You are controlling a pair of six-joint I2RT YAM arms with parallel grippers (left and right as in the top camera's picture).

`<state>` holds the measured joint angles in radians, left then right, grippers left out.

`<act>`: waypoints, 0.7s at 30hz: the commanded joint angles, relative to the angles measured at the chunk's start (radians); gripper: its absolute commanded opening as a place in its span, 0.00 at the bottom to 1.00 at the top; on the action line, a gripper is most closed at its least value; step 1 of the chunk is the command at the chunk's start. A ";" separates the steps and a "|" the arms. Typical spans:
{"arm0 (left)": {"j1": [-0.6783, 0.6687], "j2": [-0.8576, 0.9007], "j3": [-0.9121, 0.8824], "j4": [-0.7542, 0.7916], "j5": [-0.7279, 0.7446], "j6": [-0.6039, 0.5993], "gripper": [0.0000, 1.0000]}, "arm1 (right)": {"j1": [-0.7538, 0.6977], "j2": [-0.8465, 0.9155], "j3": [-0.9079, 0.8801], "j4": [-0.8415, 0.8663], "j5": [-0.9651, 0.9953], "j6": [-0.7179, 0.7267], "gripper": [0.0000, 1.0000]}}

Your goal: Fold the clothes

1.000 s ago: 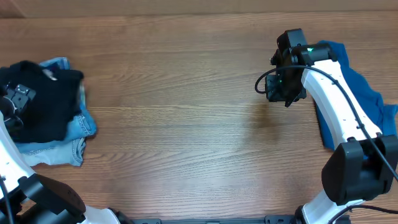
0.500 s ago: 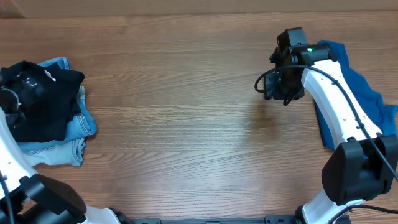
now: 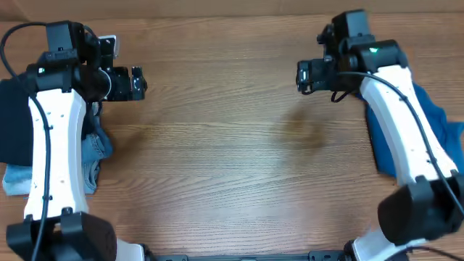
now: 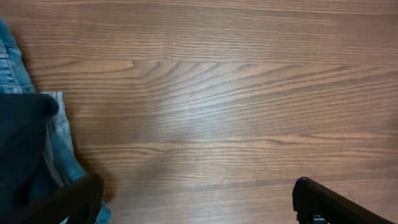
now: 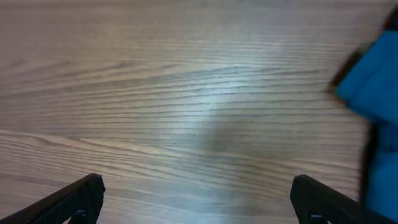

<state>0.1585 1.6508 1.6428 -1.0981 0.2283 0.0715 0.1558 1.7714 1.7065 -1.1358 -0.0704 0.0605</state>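
Overhead, the black garment [image 3: 13, 123] lies at the left edge of the table [image 3: 232, 159]. It is cut off by the frame and partly hidden behind the left arm [image 3: 51, 145], so its shape cannot be made out. It rests on the jeans [image 3: 94, 145], which poke out from under it toward the front and right. The blue garment [image 3: 435, 123] lies at the far right, partly covered by the right arm [image 3: 395, 123] and cut by the frame edge. In the right wrist view only a blurred corner of it shows. The left gripper [image 3: 141, 83] hangs over bare wood just right of the black pile, jaws spread wide and holding nothing. In the left wrist view its fingers [image 4: 329, 202] stand well apart with wood between them. The right gripper [image 3: 301, 76] hangs left of the blue garment, likewise spread and empty.
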 commanded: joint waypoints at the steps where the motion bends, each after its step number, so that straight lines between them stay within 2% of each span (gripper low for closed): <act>1: -0.002 -0.153 0.017 -0.019 -0.015 0.049 1.00 | -0.006 -0.178 0.031 -0.003 0.018 0.068 1.00; 5: -0.001 -0.385 -0.142 0.055 -0.022 0.061 1.00 | -0.006 -0.376 -0.102 0.024 0.018 0.100 0.97; 9: 0.000 -0.687 -0.423 0.201 -0.029 0.054 1.00 | -0.006 -0.682 -0.435 0.184 0.078 0.117 1.00; 11: 0.000 -0.825 -0.542 0.266 -0.107 -0.005 1.00 | -0.006 -0.835 -0.597 0.245 0.101 0.116 1.00; 14: 0.000 -0.876 -0.595 0.259 -0.125 -0.005 1.00 | -0.006 -0.919 -0.701 0.257 0.122 0.116 1.00; 21: 0.000 -0.849 -0.595 0.168 -0.125 -0.005 1.00 | -0.006 -0.851 -0.707 0.156 0.122 0.116 1.00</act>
<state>0.1585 0.7963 1.0542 -0.9154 0.1154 0.0807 0.1558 0.8925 1.0069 -0.9775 0.0349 0.1650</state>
